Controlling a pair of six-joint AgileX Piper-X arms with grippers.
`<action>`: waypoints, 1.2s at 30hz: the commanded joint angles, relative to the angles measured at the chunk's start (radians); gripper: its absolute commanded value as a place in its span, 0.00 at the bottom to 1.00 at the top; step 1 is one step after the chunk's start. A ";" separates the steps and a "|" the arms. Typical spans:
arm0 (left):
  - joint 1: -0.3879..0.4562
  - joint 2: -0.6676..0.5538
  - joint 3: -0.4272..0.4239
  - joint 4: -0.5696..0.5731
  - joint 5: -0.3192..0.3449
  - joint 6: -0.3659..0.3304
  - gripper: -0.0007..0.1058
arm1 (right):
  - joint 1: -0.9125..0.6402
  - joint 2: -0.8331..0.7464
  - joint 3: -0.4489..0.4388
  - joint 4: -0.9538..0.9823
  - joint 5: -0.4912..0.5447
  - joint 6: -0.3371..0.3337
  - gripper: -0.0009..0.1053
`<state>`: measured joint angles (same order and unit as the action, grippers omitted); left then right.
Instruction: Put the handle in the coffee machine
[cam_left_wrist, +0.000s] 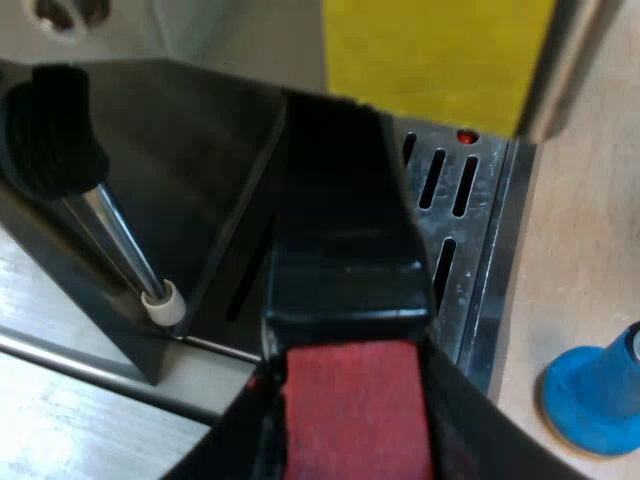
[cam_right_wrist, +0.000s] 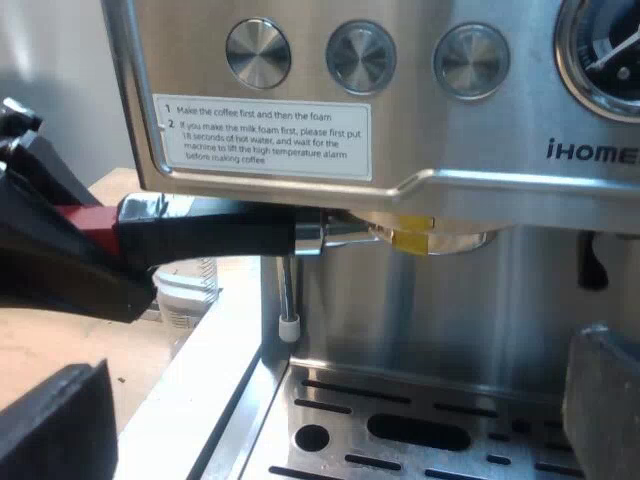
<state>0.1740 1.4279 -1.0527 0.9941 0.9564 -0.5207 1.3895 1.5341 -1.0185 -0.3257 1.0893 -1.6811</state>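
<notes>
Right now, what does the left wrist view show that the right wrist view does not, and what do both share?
From the left wrist view: the blue tamper, on the table beside the drip tray. From the right wrist view: the round buttons, printed label and gauge. In both: the handle, its red end in my left gripper, the steam wand and the drip tray.

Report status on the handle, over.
Left hand shut on handle, red end. Right hand open over tray. Handle's head at machine front, lock unclear. Wand close below.
</notes>
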 joint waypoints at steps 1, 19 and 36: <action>-0.004 -0.061 -0.015 0.007 0.157 0.025 0.01 | -0.002 -0.007 -0.001 0.002 0.007 -0.014 0.87; -0.004 -0.062 -0.015 0.036 0.164 0.025 0.01 | 0.000 -0.004 -0.001 0.016 -0.042 0.026 0.87; -0.004 -0.062 -0.015 0.036 0.164 0.025 0.01 | -0.067 0.105 -0.001 0.009 -0.085 0.032 0.39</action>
<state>0.1714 1.4116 -1.0509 1.0031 0.9404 -0.5243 1.3388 1.6388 -1.0170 -0.3025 1.0187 -1.6444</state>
